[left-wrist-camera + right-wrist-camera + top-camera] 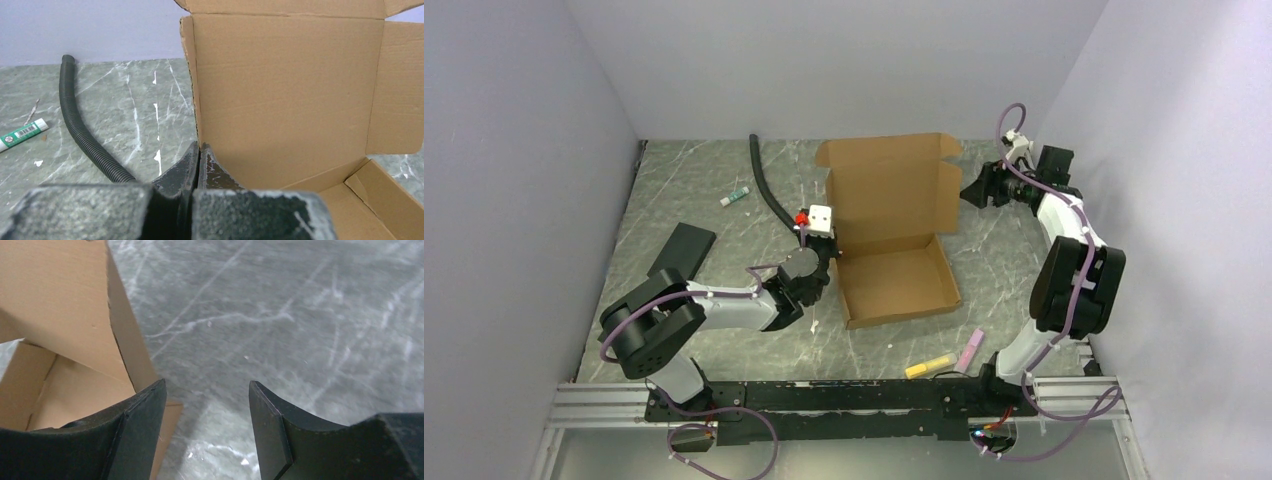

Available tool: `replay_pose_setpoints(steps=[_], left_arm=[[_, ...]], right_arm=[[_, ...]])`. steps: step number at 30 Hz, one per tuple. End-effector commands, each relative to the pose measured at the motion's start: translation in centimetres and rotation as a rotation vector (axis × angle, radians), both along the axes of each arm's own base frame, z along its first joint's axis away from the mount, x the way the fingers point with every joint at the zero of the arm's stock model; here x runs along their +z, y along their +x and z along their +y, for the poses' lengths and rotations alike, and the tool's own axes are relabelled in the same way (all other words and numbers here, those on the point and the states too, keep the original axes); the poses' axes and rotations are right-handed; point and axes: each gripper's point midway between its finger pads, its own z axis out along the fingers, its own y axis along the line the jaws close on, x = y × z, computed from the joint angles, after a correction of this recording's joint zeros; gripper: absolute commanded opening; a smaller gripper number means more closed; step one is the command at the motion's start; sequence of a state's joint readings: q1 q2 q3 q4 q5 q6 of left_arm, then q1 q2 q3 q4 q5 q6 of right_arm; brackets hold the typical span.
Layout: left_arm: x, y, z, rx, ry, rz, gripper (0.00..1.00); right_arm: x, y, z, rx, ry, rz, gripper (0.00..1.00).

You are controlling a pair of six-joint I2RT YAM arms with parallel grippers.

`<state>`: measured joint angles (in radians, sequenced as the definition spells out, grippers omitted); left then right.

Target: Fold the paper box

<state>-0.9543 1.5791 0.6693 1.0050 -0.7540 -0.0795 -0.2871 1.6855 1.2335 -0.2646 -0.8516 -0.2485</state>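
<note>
1. The box (894, 280) sits in the middle of the counter (674, 200), between the two arms. Its shallow tray lies flat on the near side, and its lid stands up from the tray's far edge.
2. The lid's top flap and its right side flap are unfolded, but its left side flap is folded forward. From the left wrist the lid's inner face (285, 90) fills the right of the view, with the tray's inside below it.
3. The left hand (829, 262) is at the box's left side, where the lid meets the tray. In its own view the left hand (199, 155) has its fingers pressed together, their tips at the foot of the lid's left edge. Whether any card is caught between them cannot be told.
4. The right hand (969, 190) is just beside the lid's right side flap. In its own view the right hand (207, 385) has its fingers apart with only bare counter (300, 315) between them. The box (60, 300) lies to the left, partly behind one finger.
5. A black ribbed hose (769, 195) curves over the counter left of the lid, also seen from the left wrist (82, 130).
6. A small green-and-white tube (735, 196) lies farther left (22, 134).
7. A flat black slab (682, 250) lies by the left arm.
8. A yellow pen (929, 366) and a pink pen (970, 349) lie near the front edge, clear of the box.
</note>
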Motion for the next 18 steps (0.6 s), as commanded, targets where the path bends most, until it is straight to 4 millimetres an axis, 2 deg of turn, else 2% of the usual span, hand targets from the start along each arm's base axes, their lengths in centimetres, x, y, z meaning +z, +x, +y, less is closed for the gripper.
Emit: replay_pose_setpoints(steps=[1, 4, 8, 11, 18], left_arm=[[2.5, -0.2, 0.0, -0.03, -0.027, -0.077, 0.0], [2.6, 0.1, 0.1, -0.029, -0.023, -0.087, 0.0], [2.6, 0.6, -0.1, -0.038, -0.018, -0.089, 0.0], [2.6, 0.8, -0.5, -0.054, -0.018, -0.09, 0.0], [2.2, 1.0, -1.6, -0.096, -0.022, -0.095, 0.0]], right_arm=[[3.7, 0.3, 3.4, 0.208, 0.059, -0.124, 0.66], [3.6, -0.5, 5.6, 0.315, 0.064, -0.125, 0.66], [3.6, -2.0, 7.4, 0.408, 0.074, -0.141, 0.69], [2.8, -2.0, 7.6, 0.398, 0.06, -0.119, 0.77], [1.5, -0.7, 7.7, 0.408, 0.076, -0.091, 0.76]])
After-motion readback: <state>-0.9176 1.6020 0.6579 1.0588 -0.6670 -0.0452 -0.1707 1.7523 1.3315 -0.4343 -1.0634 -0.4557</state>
